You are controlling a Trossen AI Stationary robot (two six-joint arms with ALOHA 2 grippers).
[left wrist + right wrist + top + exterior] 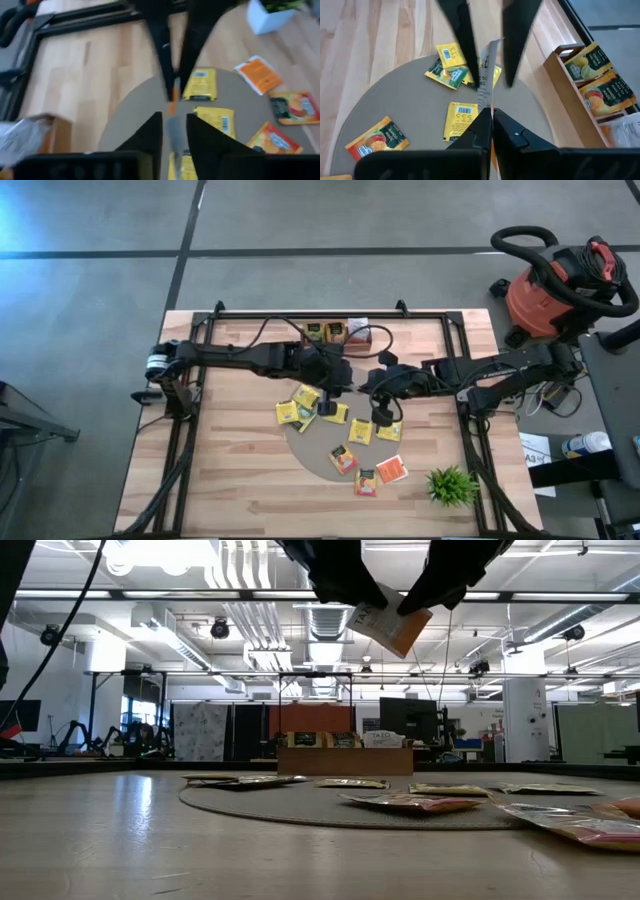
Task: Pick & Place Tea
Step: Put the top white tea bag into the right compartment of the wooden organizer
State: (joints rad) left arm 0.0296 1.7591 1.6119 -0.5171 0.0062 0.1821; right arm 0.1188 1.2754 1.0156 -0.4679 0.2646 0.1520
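Currently, nearest the low camera, loose tea packets (410,803) lie flat on a round grey mat (325,463) on the wooden surface (230,480); in the high view they are yellow, with orange ones toward the plant (452,485). Above the mat, both grippers meet in mid-air over one packet (392,624), which hangs tilted between them, clear of the mat. The right gripper (491,116) has its fingers clenched on this packet's edge. The left gripper (174,120) has its fingers parted around the packet's other end; whether they touch it I cannot tell. Beyond, at the surface's far edge, a wooden tray (340,332) holds upright packets.
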